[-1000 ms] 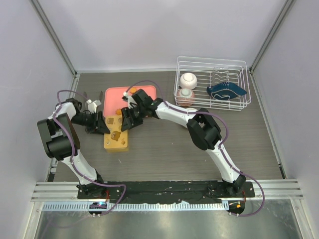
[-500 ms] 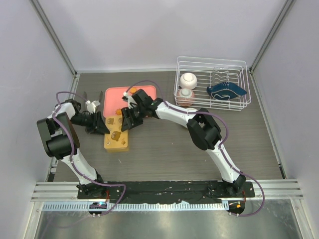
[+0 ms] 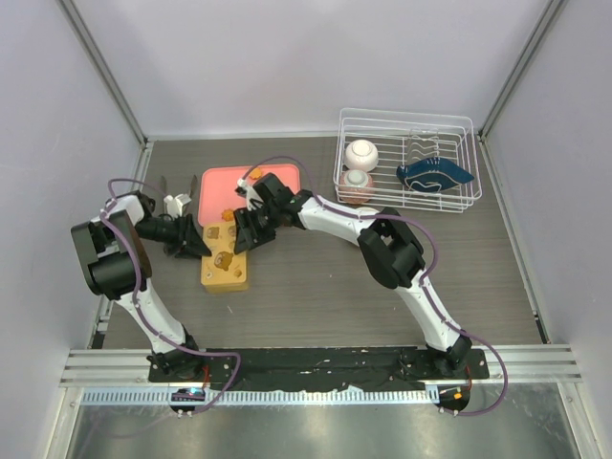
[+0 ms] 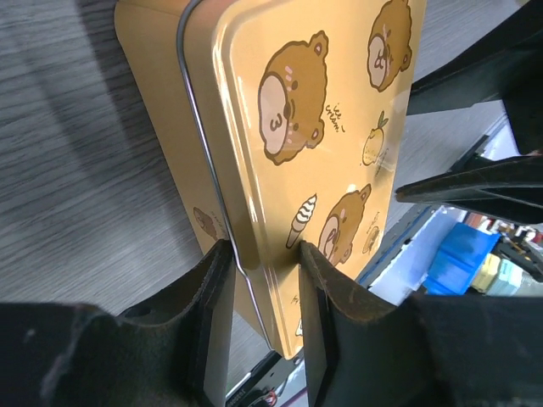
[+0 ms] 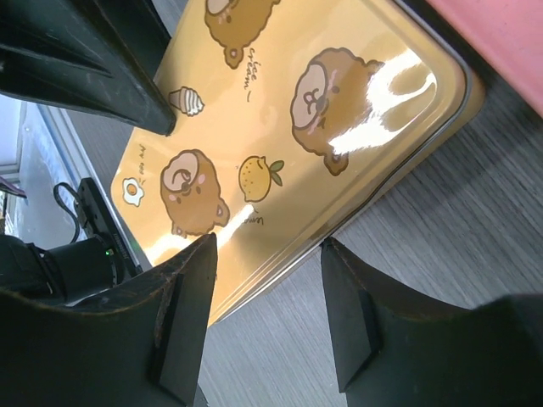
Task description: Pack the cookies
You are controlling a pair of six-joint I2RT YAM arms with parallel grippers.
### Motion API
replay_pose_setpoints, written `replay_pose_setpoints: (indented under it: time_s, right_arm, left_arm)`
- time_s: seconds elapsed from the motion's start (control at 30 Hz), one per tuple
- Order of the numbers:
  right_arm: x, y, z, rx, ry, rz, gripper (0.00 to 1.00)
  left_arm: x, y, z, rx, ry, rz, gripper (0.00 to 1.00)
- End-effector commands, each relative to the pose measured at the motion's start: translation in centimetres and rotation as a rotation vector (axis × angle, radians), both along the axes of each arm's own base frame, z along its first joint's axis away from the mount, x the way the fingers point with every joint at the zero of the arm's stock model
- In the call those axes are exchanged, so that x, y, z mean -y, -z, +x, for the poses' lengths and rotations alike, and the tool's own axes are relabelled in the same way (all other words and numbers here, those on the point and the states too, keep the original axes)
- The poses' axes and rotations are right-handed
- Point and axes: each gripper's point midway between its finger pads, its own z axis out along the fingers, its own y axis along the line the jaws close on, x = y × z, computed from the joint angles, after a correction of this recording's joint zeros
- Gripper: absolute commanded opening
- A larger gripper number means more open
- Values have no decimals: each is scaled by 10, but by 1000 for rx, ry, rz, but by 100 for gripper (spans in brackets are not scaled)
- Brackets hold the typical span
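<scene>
A yellow tin (image 3: 226,268) with bear pictures lies on the table in front of a pink tray (image 3: 222,186). Two small orange cookies (image 3: 256,173) show on the tray; other cookies are hidden. My left gripper (image 3: 198,245) is at the tin's left edge. In the left wrist view my left gripper (image 4: 259,275) is shut on the rim of the tin lid (image 4: 322,102). My right gripper (image 3: 242,232) is at the tin's right edge. In the right wrist view it (image 5: 267,250) is open, one finger over the lid (image 5: 280,127), the other over the table.
A white wire dish rack (image 3: 406,120) stands at the back right with a white bowl (image 3: 361,153), a pinkish cup (image 3: 356,182) and a dark blue dish (image 3: 435,175). A small white part of my left gripper shows left of the tray. The tray corner (image 5: 509,25) lies just beyond the tin.
Almost nothing. Both grippers stay at the tin's edges.
</scene>
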Motion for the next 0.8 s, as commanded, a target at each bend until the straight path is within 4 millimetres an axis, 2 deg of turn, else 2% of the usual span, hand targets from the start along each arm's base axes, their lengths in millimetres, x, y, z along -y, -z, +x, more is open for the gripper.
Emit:
replay_pose_setpoints:
  time_s: [0.0,0.13,0.37,0.57,0.77]
  right_arm:
    - [-13,-16,-17,34,-40,39,57]
    - [-12,-16,-20,34,-43,39,57]
    - [-11,-18,-24,30,-42,40,57]
    - [-8,-22,-28,33,-42,43,57]
    - [-4,-26,-30,50,-37,38,57]
  left_arm:
    - [-3,33,11,10,32,47,8]
    - [-2,36,13,-3,24,39,4]
    - [3,36,11,-9,26,17,3]
    - [19,32,8,7,63,15,8]
    - [36,30,9,13,82,0,19]
